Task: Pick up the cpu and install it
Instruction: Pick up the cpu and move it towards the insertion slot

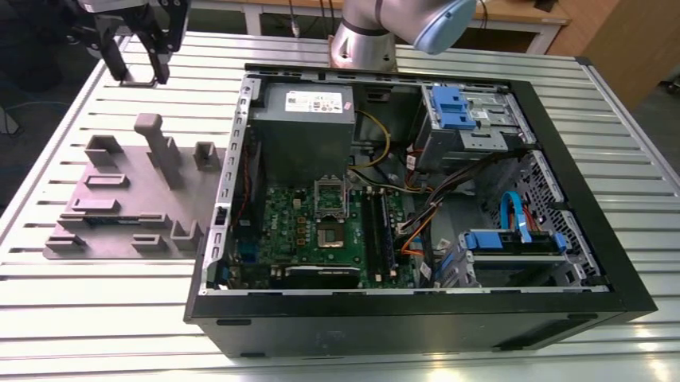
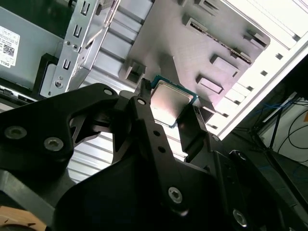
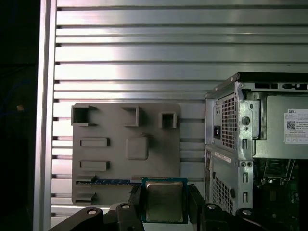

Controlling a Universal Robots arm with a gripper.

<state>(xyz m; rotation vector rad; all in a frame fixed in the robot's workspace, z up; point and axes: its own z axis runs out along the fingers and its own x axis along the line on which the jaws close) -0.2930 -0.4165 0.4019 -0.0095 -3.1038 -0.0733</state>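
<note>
The cpu [image 3: 164, 201] is a small flat square chip with a silver-grey metal top, and my gripper [image 3: 165, 204] is shut on it by two opposite edges. In the second wrist view the cpu [image 2: 171, 103] sits between the black fingers [image 2: 144, 98] of the gripper [image 2: 169, 109], lifted off the table. In the exterior view the gripper [image 1: 138, 78] hangs at the far left corner, beyond the grey fixture tray [image 1: 117, 199] and to the left of the open computer case [image 1: 595, 239]. The green motherboard [image 1: 302, 231] lies on the case floor with its socket [image 1: 331, 195] uncovered.
A grey power supply box [image 1: 302, 119] with a white label sits at the back of the case. Drive cages with blue clips [image 1: 457, 107] and loose cables [image 1: 425, 207] fill the case's right half. The fixture tray [image 3: 125, 149] has upright posts. The table is slatted metal [image 1: 95, 302].
</note>
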